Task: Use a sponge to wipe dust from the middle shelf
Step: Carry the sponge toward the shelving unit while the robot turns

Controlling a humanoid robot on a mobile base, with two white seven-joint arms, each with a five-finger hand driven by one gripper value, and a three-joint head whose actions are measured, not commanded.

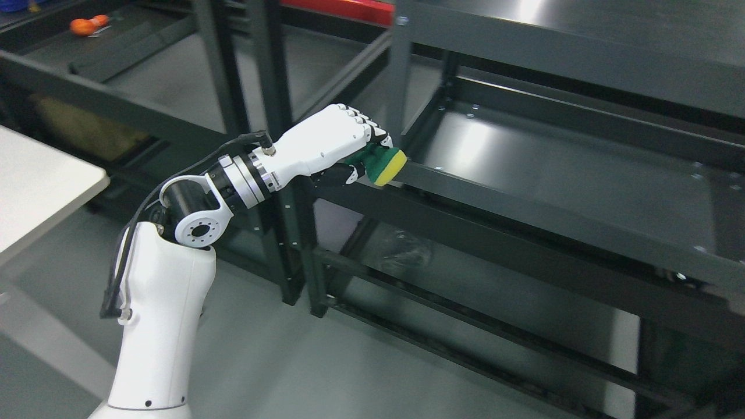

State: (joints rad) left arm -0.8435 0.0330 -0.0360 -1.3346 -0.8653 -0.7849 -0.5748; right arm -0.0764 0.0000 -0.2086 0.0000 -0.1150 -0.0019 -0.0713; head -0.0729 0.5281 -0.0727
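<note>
My left hand (364, 152) is white and reaches up from the lower left, its fingers curled around a sponge (384, 164) with a green scrub side and a yellow foam side. The sponge is at the front left corner of the middle shelf (559, 174), in the air in front of the rail by the corner post. That shelf is a dark metal panel with glare on its left part. The top shelf (582, 35) lies above it and a lower shelf (465, 279) below. My right arm does not show.
A white table (35, 186) juts in at the left edge. A second dark rack (116, 99) stands behind my arm, with an orange object (87, 25) on its far shelf. A red item (343, 9) shows at the top centre. Grey floor lies below.
</note>
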